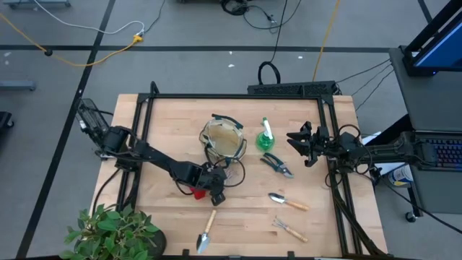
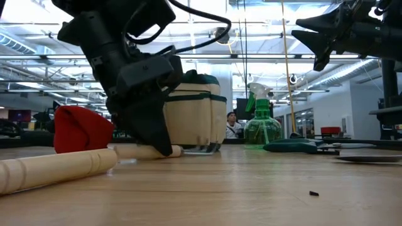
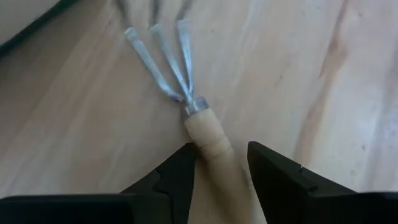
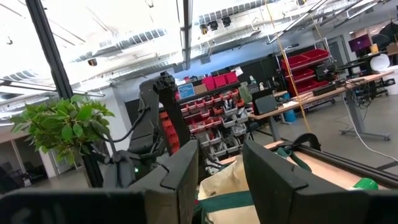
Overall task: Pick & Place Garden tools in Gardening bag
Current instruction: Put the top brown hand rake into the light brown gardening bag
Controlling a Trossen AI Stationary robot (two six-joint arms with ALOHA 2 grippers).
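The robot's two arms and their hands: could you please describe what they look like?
Both arms are dark, nearly black, built of jointed segments with black cables looping alongside. The left hand ends in two flat, angular dark fingers, matt and unmarked. The right hand has the same two broad, dark, wedge-shaped fingers. No coloured markings show on either.

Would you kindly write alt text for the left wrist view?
The left gripper has its open jaws on either side of a fork's wooden handle. The fork lies flat on the wooden table, its three metal tines pointing away.
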